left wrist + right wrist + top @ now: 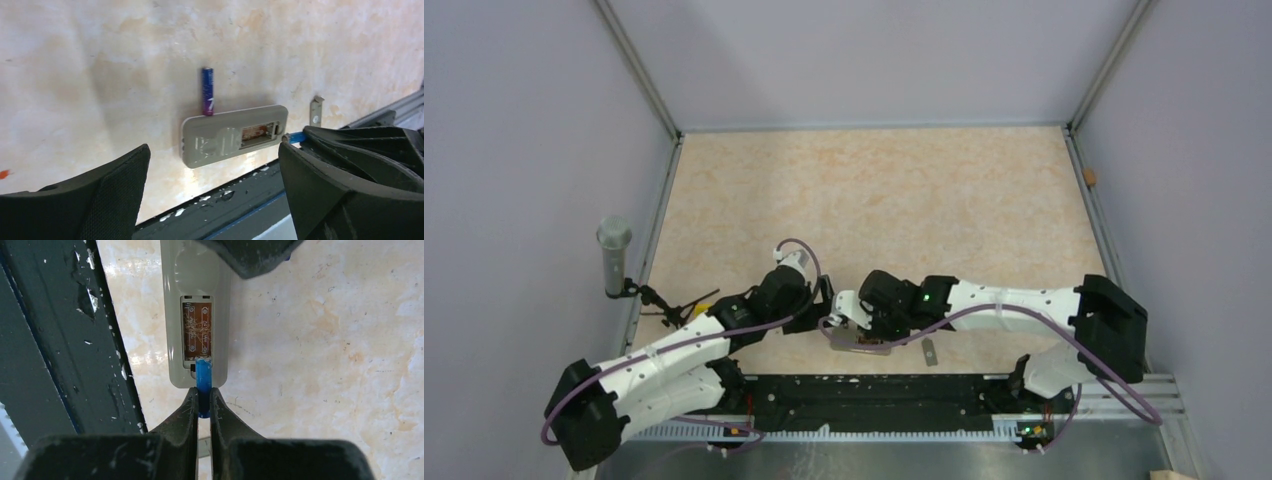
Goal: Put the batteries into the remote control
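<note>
Pale marbled table (874, 200), with three small things near its front edge

The remote control (210, 142) lies flat on the table with its grey back up. Its compartment is uncovered and shows a brown board inside, and its long side runs along the black base rail (874, 400). A blue battery (207, 92) lies on the table crosswise to the remote, one end right against the remote's far long edge. A small grey cover piece (315, 111) lies apart, just past the remote's end.
</note>
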Controlling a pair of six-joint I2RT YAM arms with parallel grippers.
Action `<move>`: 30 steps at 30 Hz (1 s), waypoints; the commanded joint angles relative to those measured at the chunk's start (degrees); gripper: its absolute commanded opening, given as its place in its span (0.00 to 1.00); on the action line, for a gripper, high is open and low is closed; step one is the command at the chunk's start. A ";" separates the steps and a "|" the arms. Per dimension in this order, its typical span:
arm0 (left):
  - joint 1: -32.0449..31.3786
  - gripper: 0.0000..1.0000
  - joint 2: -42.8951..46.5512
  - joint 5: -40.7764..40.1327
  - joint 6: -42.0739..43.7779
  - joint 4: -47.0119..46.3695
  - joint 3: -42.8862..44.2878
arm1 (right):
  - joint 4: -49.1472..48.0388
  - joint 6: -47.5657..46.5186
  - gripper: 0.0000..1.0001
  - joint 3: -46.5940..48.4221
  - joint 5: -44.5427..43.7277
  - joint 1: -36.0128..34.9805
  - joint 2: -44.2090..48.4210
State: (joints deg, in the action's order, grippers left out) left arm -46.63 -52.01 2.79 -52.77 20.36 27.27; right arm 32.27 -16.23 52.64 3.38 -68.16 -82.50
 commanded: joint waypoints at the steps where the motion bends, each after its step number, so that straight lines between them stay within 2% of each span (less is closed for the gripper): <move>1: -0.06 0.95 2.26 -6.78 -0.09 4.51 1.45 | -1.96 2.59 0.00 3.13 -0.21 -0.69 -1.10; 11: 0.07 0.94 4.69 -11.11 -0.40 7.15 1.74 | -1.71 3.48 0.00 4.93 0.52 -0.72 -4.85; 30: 0.24 0.97 5.86 -9.14 -0.83 5.45 -0.62 | -0.26 3.43 0.00 7.23 2.87 -0.87 -9.58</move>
State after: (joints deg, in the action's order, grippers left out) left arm -46.37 -47.33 -7.40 -52.88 28.77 26.87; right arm 32.62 -12.78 56.88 4.82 -68.16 -91.11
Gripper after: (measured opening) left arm 0.961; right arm 0.035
